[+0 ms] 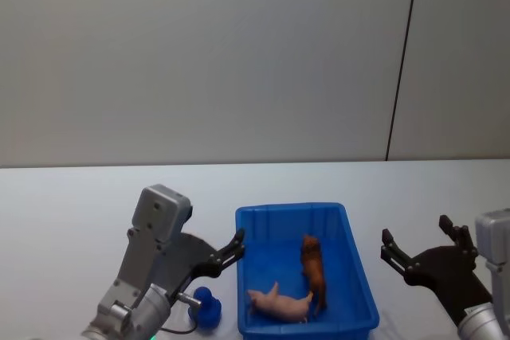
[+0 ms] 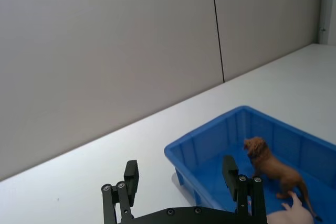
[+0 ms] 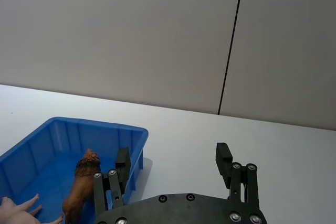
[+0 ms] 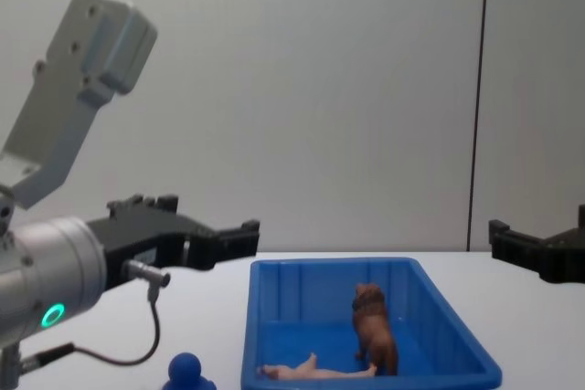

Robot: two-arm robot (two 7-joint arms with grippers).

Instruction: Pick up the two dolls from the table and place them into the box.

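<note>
So here's where we stand: both dolls look to be in the box [image 1: 291,207] already. The lion [image 1: 313,272] stands upright toward the right side of the box floor, and the pink figure [image 1: 280,302] lies flat at the near end, just beside the lion's feet. Whether they touch, we can't tell.

The left tool [image 2: 180,167] hangs above the bench [image 1: 80,197] just left of the box, fingers spread wide, nothing between them. The right tool [image 1: 416,231] hovers off the box's right side, well clear of it, also spread and empty.

One thing is left out: a blue figure [image 1: 207,306] sits on the bench by the box's near left corner, under the left arm. The task asks for two dolls and two are in, so we'd call it basically done. If the blue one counts too, that's one more pick for the left tool, which is right there. Otherwise we'd say only pulling the arms back remains.
</note>
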